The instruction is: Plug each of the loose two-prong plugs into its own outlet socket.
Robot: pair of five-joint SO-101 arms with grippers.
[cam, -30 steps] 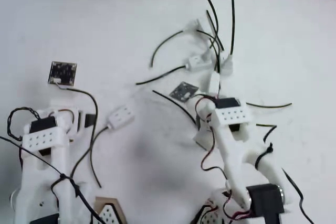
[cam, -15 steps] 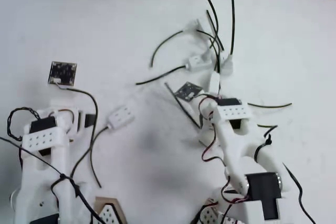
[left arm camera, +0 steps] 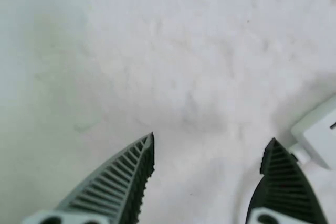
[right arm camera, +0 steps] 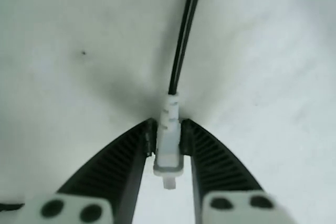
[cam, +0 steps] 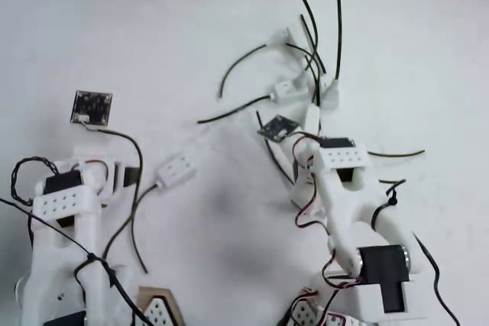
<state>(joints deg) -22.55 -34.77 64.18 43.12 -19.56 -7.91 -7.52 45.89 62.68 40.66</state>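
Right gripper (right arm camera: 168, 125) pinches a small white plug (right arm camera: 169, 153) — twin black wire (right arm camera: 183, 40) trailing — left gripper (left arm camera: 211, 139) gapes open.

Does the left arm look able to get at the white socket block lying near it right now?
Probably yes. The left tool is open and empty, and the white socket block lies close by on the table, with only bare table between them.

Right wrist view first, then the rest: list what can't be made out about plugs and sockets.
Right wrist view: prongs of the plug in the right gripper, blurred.
Left wrist view: white block beside the left gripper, cut by the edge.
High view: far white connectors, too small to tell mated from loose.
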